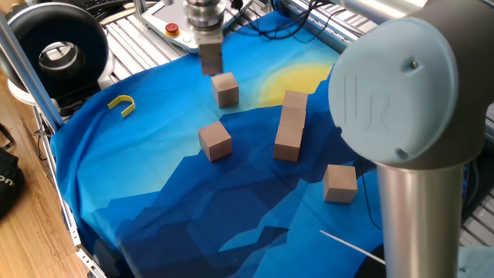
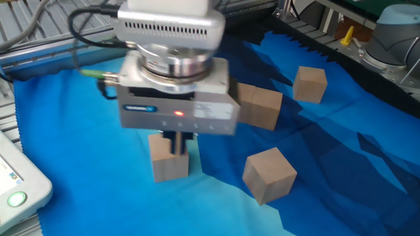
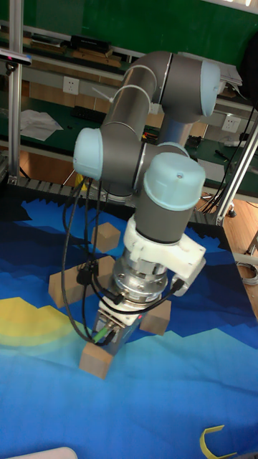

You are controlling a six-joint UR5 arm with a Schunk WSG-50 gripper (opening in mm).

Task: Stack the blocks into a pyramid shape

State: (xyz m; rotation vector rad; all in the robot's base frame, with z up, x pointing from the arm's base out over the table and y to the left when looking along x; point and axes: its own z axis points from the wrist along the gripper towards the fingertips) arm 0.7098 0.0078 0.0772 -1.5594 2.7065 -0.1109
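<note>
Several light-brown wooden blocks lie on the blue cloth. One block [image 1: 225, 89] [image 2: 169, 157] [image 3: 96, 360] sits directly under my gripper [image 1: 210, 68] [image 2: 176, 143] [image 3: 107, 336]. The gripper hangs just above this block's top, its dark fingers a little apart and holding nothing. Another block [image 1: 215, 141] [image 2: 269, 174] lies loose nearby. A short row of blocks [image 1: 289, 123] [image 2: 259, 106] lies to one side, partly hidden behind the gripper body in the other fixed view. A further block [image 1: 340, 183] [image 2: 310, 84] sits alone.
A small yellow U-shaped piece [image 1: 122, 104] [image 3: 215, 439] lies on the cloth near its edge. The arm's large grey joint [image 1: 401, 100] fills the right of one fixed view. Metal rails and a button box [image 1: 166, 19] border the table's far side.
</note>
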